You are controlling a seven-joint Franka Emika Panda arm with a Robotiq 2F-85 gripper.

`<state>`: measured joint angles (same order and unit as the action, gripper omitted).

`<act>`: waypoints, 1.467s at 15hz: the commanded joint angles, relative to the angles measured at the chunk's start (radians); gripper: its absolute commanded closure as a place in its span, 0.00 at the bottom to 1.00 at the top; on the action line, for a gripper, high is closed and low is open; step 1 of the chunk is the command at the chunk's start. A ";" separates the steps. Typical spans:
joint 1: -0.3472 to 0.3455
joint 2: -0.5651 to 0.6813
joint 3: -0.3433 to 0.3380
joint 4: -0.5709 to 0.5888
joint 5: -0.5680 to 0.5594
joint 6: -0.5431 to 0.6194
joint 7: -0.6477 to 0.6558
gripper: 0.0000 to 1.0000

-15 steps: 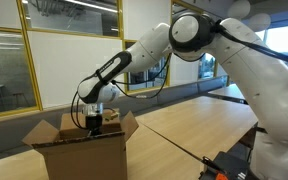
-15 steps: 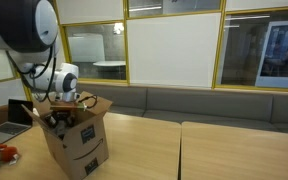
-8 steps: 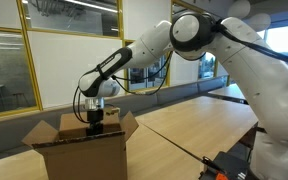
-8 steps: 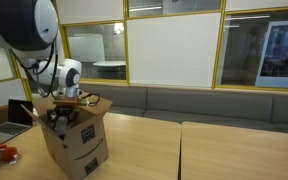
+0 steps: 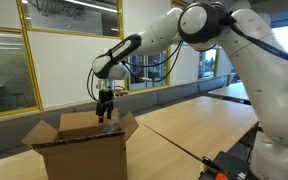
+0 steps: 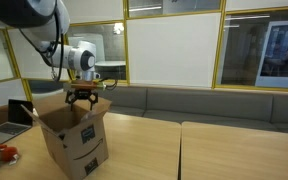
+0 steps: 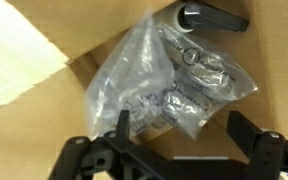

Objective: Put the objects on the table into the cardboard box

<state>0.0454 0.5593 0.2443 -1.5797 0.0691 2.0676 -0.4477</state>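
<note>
Though blurry, bundle (image 7: 179, 85) seemingly inside box (image 7: 94, 50)

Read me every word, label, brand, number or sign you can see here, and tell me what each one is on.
No words or numbers are readable anywhere.
On the cardboard box: a black smile-arrow logo on its side, with no legible lettering.
On the plastic film bundle lying in the box: any print is too blurred to read.
</note>
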 commanded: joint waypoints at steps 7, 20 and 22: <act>-0.056 -0.217 -0.169 -0.161 -0.038 0.044 0.129 0.00; -0.061 -0.352 -0.278 -0.602 -0.190 0.253 0.431 0.00; -0.062 -0.345 -0.274 -0.662 -0.169 0.311 0.464 0.00</act>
<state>-0.0244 0.2534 -0.0299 -2.1324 -0.1139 2.2910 -0.0447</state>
